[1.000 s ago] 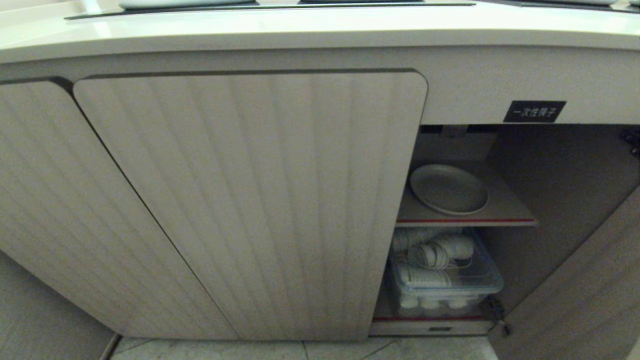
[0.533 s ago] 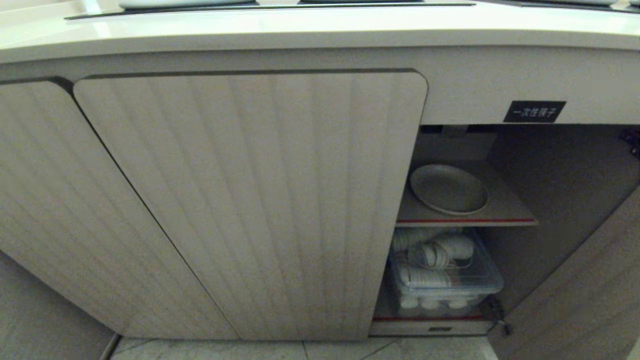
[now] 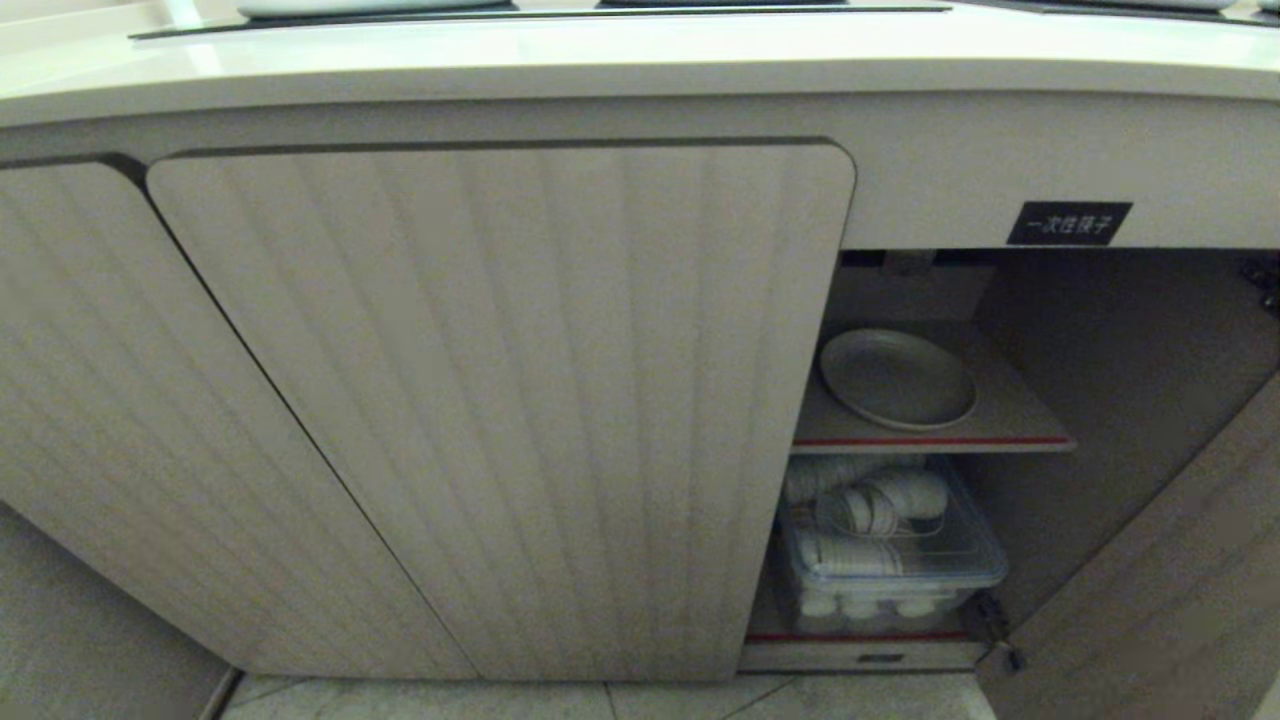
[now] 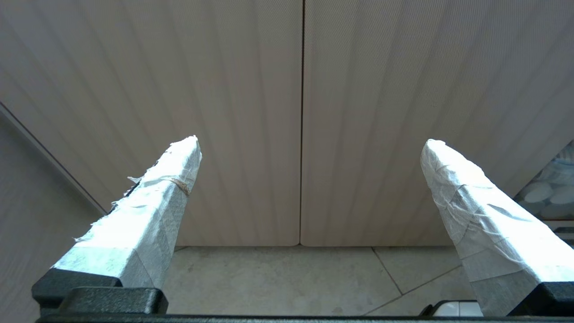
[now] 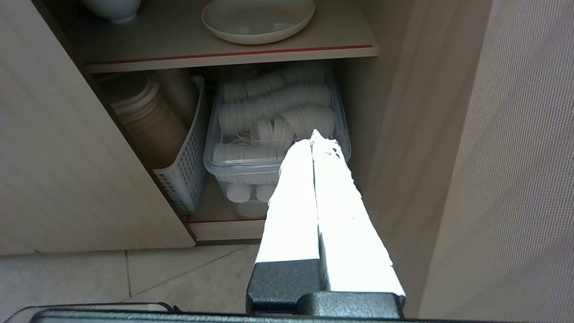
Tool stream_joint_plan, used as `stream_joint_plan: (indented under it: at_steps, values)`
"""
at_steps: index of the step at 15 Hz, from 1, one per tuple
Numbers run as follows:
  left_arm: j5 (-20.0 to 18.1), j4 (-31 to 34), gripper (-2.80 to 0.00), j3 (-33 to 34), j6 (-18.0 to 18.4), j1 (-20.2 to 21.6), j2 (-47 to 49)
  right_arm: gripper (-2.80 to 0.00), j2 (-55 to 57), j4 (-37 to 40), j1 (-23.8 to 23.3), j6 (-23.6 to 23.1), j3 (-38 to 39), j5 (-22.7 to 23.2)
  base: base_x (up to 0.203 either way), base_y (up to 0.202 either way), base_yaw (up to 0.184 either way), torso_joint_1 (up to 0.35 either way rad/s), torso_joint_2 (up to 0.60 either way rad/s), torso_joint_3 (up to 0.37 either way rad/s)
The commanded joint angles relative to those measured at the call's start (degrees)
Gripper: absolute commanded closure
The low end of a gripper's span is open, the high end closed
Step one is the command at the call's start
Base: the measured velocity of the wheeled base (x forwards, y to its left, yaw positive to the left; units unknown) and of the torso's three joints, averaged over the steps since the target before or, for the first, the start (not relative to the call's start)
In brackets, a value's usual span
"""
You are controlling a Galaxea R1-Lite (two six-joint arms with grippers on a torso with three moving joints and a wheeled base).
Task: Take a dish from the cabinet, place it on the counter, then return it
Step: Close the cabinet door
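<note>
While the cabinet stands open on its right side, the dish lies flat on the inner shelf. Right gripper low outside, fingers pressed together, empty. Left gripper spread wide before closed doors.

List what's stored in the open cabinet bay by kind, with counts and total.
Cream-white plate on the shelf: 1
Pale bowl on the shelf, partly cut off: 1
Clear bin of white cups below: 1
White slotted basket holding brown stacked cups: 1
Total: 4 (loose cups too jumbled to count)
</note>
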Motion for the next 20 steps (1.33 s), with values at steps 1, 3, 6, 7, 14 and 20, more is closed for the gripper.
stream_joint_plan:
  at_steps: [1, 3, 6, 7, 14, 20]
  values:
    - [0.0, 0.0, -2.8, 0.0, 0.0, 0.0, 0.0, 0.0, 0.1, -0.1, 0.0, 0.0, 0.0, -0.1, 0.0, 0.0, 0.0, 0.0, 0.0, 0.0]
    - [-0.1, 0.0, -2.8, 0.0, 0.0, 0.0, 0.0, 0.0, 0.1, -0.1, 0.0, 0.1, 0.0, 0.0, 0.0, 0.0, 0.0, 0.0, 0.0, 0.0]
    - [-0.1, 0.0, -2.8, 0.0, 0.0, 0.0, 0.0, 0.0, 0.1, -0.1, 0.0, 0.1, 0.0, -0.1, 0.0, 0.0, 0.0, 0.0, 0.0, 0.0]
    - [0.0, 0.0, -2.8, 0.0, 0.0, 0.0, 0.0, 0.0, 0.1, -0.1, 0.0, 0.0, 0.0, -0.1, 0.0, 0.0, 0.0, 0.0, 0.0, 0.0]
    - [0.0, 0.0, -2.8, 0.0, -0.1, 0.0, 0.0, 0.0, 0.1, -0.1, 0.0, 0.1, 0.0, -0.1, 0.0, 0.0, 0.0, 0.0, 0.0, 0.0]
    - [0.0, 0.0, -2.8, 0.0, 0.0, 0.0, 0.0, 0.0, 0.1, -0.1, 0.0, 0.0, 0.0, -0.1, 0.0, 0.0, 0.0, 0.0, 0.0, 0.0]
